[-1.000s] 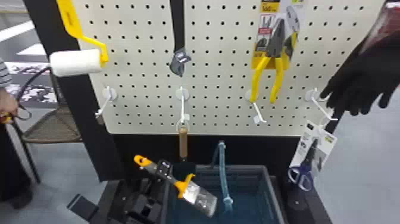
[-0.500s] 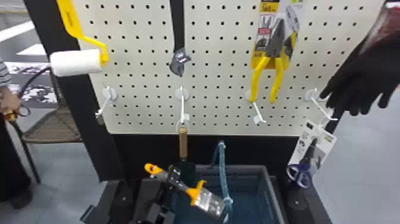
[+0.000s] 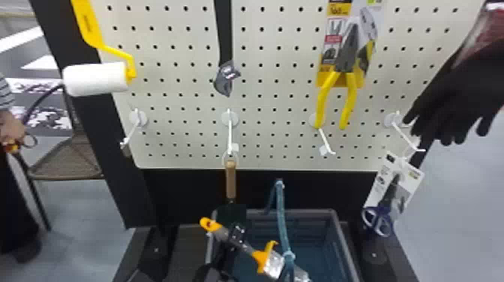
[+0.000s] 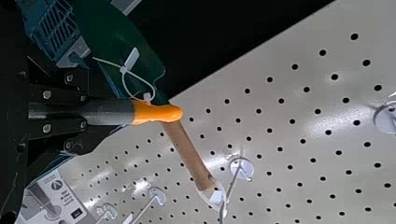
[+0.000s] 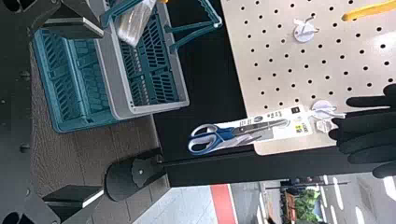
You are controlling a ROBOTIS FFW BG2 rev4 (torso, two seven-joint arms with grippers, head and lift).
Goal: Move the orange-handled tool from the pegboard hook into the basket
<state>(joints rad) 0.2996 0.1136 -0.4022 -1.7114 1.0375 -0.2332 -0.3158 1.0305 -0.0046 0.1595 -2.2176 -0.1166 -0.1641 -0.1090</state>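
L fingers [image 4: 49, 94] clenched on orange-handled tool [image 3: 263, 258], held off hook, above basket [image 3: 345, 243]; R fingers [image 5: 70, 28] spread. Transfer step in hand. Next: tool to be lowered clear of basket hdl [image 3: 281, 213], then released.

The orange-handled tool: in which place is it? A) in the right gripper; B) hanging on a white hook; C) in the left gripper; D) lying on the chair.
C: the left gripper is closed on the orange-handled tool, while the right gripper stands open.
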